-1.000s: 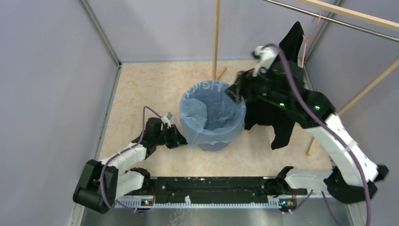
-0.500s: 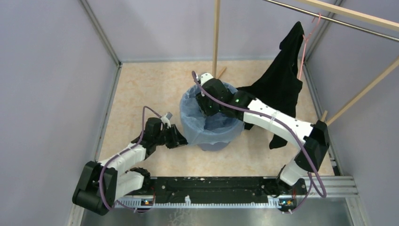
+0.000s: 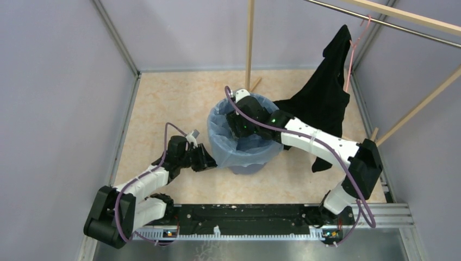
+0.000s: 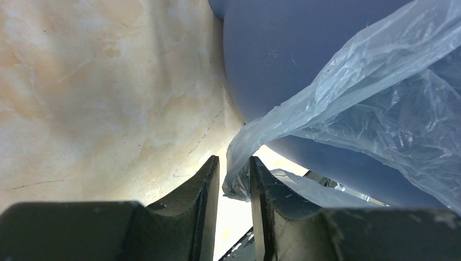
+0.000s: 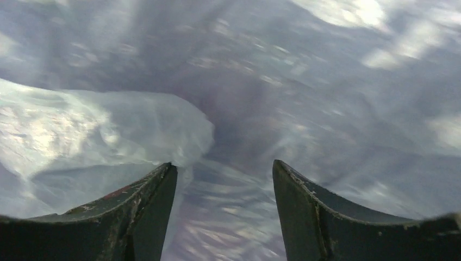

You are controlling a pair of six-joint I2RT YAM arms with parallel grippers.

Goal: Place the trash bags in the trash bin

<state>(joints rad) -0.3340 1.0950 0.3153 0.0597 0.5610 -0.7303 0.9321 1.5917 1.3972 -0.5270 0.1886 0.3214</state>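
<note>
Pinching the bag [image 4: 380, 109] by its hem low outside the bin [image 4: 282, 54] with the left gripper [image 4: 235, 179], and poising the right gripper [image 5: 223, 165], jaws apart, inside the bin with slack film straight ahead (nearer for pressing).

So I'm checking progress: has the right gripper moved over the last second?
Yes. The right gripper swung left, from in front of the black garment down into the mouth of the trash bin.

The right gripper [image 5: 223, 168], a second ago raised above the trash bin's [image 4: 272, 54] right rim, now reaches down inside the bin, jaws apart; the trash bag [image 3: 220, 148] sinks deeper within it.
</note>
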